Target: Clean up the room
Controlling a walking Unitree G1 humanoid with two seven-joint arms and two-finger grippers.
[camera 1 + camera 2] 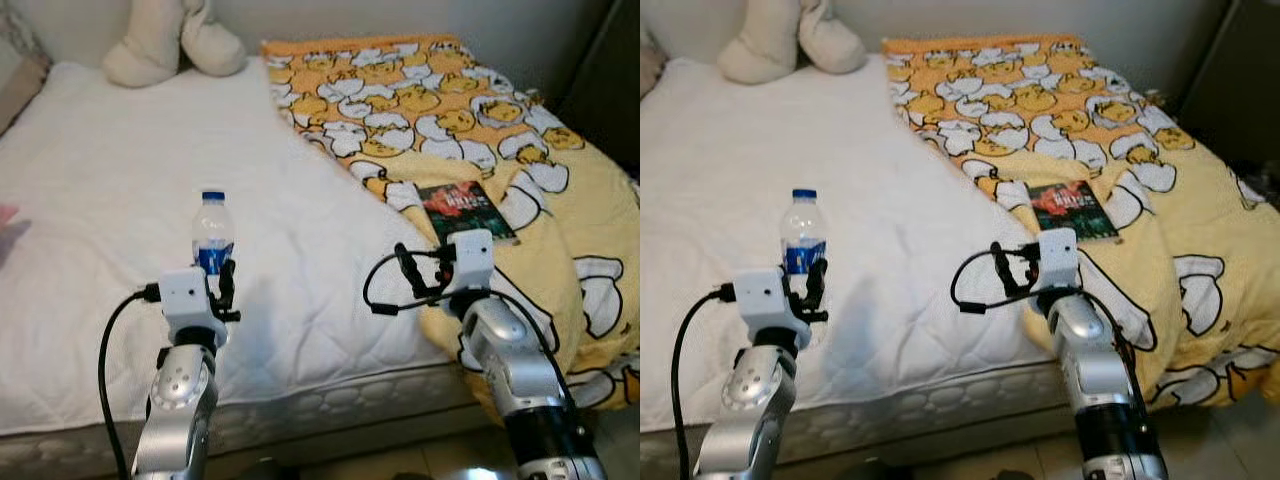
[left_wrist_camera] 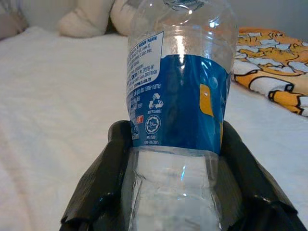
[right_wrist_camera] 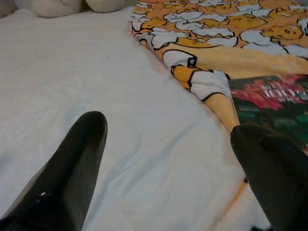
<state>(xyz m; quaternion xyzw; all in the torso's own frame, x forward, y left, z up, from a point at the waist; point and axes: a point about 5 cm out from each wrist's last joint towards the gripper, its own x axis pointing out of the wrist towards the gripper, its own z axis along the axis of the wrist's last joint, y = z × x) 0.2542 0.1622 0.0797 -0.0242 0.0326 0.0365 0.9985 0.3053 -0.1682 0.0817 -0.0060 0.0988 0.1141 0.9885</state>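
A clear water bottle (image 1: 212,232) with a blue cap and blue label is held upright above the white bed (image 1: 100,180). My left gripper (image 1: 222,284) is shut on the bottle's lower part. In the left wrist view its black fingers (image 2: 108,163) press both sides of the bottle (image 2: 178,91) just under the label. My right gripper (image 1: 420,264) hovers open over the bed's near right part, beside a dark book (image 1: 465,210) that lies on the yellow duck-print blanket (image 1: 420,100). In the right wrist view the book (image 3: 274,96) lies just beyond one finger (image 3: 269,163), with nothing between the fingers.
A cream plush toy (image 1: 170,40) lies at the head of the bed. The blanket hangs over the bed's right edge toward the floor. Dark furniture (image 1: 610,70) stands at the far right. A pink object (image 1: 6,216) shows at the left edge.
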